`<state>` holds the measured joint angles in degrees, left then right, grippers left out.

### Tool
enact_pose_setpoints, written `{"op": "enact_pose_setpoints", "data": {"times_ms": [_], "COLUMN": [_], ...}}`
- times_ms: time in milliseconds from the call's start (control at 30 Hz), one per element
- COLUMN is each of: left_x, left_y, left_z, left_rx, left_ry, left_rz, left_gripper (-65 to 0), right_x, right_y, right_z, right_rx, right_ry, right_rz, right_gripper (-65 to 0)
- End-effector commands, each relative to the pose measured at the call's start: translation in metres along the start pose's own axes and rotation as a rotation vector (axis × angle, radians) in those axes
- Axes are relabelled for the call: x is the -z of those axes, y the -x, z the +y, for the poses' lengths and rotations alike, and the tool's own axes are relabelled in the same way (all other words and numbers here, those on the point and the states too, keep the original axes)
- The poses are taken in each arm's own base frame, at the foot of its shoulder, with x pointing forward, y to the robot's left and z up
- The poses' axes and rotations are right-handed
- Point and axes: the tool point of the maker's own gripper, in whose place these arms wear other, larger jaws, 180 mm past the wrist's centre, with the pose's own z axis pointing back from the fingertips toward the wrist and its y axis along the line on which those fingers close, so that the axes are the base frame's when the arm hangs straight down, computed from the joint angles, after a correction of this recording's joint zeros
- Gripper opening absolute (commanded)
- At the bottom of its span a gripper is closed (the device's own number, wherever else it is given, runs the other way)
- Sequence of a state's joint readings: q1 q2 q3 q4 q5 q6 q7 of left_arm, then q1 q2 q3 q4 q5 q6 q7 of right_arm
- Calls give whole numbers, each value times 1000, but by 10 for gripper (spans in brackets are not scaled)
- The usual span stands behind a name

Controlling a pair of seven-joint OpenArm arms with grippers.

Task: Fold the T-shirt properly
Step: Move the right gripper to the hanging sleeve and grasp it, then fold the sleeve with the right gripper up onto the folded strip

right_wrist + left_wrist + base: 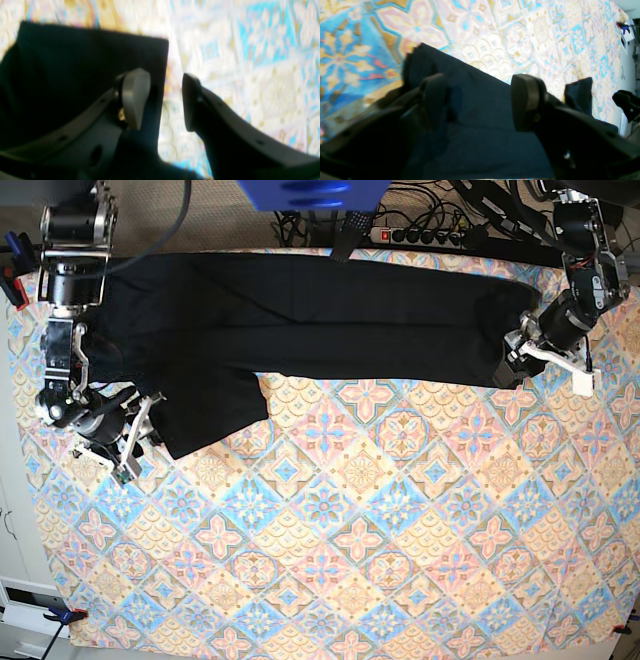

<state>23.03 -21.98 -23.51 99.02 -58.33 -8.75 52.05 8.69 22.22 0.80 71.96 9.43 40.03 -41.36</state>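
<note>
The black T-shirt (330,320) lies stretched along the far side of the table, with a flap hanging toward the front at the left (210,415). In the base view my left gripper (508,363) is at the shirt's right end. In its wrist view the left gripper (480,100) stands open, its fingers wide apart over the dark fabric (480,140), holding nothing. My right gripper (142,426) is at the flap's left edge. The right gripper (166,100) is open: one finger (135,97) is over the shirt (75,75), the other over the bare cloth.
A patterned blue, pink and yellow tablecloth (350,530) covers the table. A power strip with cables (420,235) and a blue object (310,192) sit beyond the far edge. Clamps hold the cloth at the left edge (12,280) and front corner (62,615).
</note>
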Motion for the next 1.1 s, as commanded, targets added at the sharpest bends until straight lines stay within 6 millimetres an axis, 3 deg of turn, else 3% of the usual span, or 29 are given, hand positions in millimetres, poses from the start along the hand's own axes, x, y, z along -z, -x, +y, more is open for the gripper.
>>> {"op": "enact_pose_setpoints", "data": {"times_ms": [0,67,200,433,733,900,967,1067], "left_x": [-3,-3,-3,-3,-3,-3,-3,-3], "left_y": [-11,-10,-4,-4,-4,-5,-5,-5], "left_z": [-4,-4,-6,-6,-7,-7,-7,-7], "left_rx": [20,18,10,10,11,11,11,11], "left_ry": [13,13,24,24,25,26,26,26], "left_rz": [-30,-22,10,12,12,11,11,11], "left_gripper": [-245,-246,-246,-246,-246,-246,-246,-247], "right_x": [-3,4,16,35,41,49,52,55], "right_y": [-9,-15,-8,19,37,43,45,47], "right_z": [-10,-13,-14,-6,-1,24,34,43], "right_rx": [-6,4,50,128,178,95,62,44], "right_ry": [14,4,-20,-65,-80,-138,-162,-181], "right_rz": [-18,-30,-29,-3,6,55,72,83], "right_gripper": [-390,-374,-366,-365,-367,-369,-384,-474]}}
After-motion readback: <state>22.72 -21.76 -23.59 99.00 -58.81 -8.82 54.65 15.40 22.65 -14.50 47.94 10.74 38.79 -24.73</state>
